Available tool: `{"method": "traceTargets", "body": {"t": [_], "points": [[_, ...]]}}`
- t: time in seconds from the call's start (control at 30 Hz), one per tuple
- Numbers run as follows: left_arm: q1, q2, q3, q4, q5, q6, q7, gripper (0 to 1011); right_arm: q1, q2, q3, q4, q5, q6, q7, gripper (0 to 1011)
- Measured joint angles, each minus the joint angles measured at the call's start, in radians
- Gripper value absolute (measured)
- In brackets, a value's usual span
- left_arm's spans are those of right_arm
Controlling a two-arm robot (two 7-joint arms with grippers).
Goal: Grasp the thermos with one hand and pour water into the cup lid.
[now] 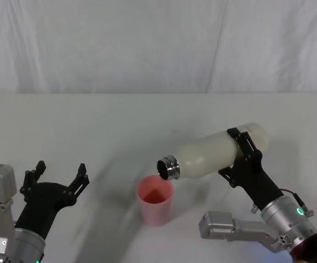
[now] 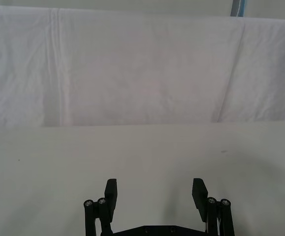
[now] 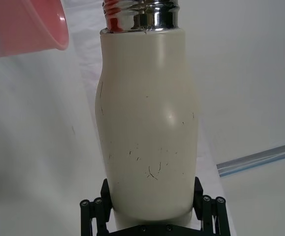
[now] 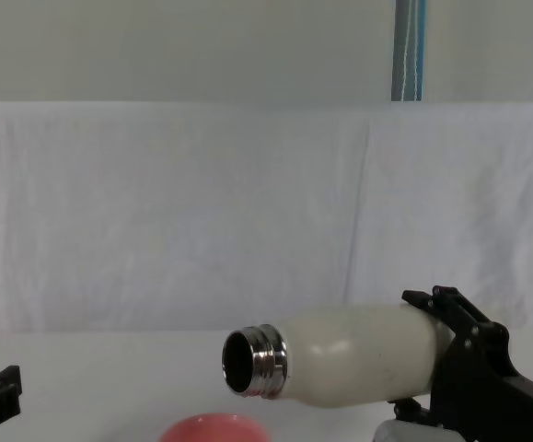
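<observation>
The right gripper [image 1: 245, 155] holds the thermos [image 1: 215, 154] in the air over the white table [image 1: 120, 126], its black fingers [image 1: 240, 138] clamped around the bottle's wide lower body. The thermos lies tipped nearly on its side, with its base toward the right and its shiny steel neck [image 1: 168, 167] pointing left and slightly down. The open mouth hangs just above the right part of the rim of the cup lid [image 1: 155, 200], which stands upright on the near middle of the table. No stream can be made out between mouth and cup. In the chest view the thermos [image 4: 349, 354] is close to level, its dark mouth facing left, and the pink rim of the cup lid [image 4: 213, 428] sits just below and a little left of it; the right gripper [image 4: 459, 345] grips the bottle at its right end. In the right wrist view the fingers [image 3: 106, 196] press on both sides of the thermos [image 3: 147, 123] near its base, and the cup lid [image 3: 24, 27] appears beside the neck. The left gripper [image 1: 59, 175] rests at the near left, well apart from the cup, with its fingers [image 2: 111, 196] spread apart and nothing between them. A white cloth [image 4: 202, 212] hangs behind the table.
</observation>
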Motion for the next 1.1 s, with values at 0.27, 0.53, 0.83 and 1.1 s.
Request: {"method": "traceTargets", "body": {"t": [0.27, 0.53, 0.83, 1.1], "points": [[0.000, 0.000, 0.000, 0.000, 0.000, 0.000, 0.000, 1001, 0.005, 0.004, -0.007, 0.003, -0.008, 0.006, -0.004, 957], [0.000, 0.000, 0.000, 0.000, 0.000, 0.000, 0.000, 1001, 0.006, 0.009, -0.010, 0.002, -0.013, 0.012, -0.007, 957], [0.000, 0.000, 0.000, 0.000, 0.000, 0.000, 0.000, 1001, 0.009, 0.012, -0.013, 0.002, -0.019, 0.015, -0.012, 957], [0.000, 0.000, 0.000, 0.000, 0.000, 0.000, 0.000, 1001, 0.016, 0.015, -0.015, 0.002, -0.023, 0.016, -0.012, 957]]}}
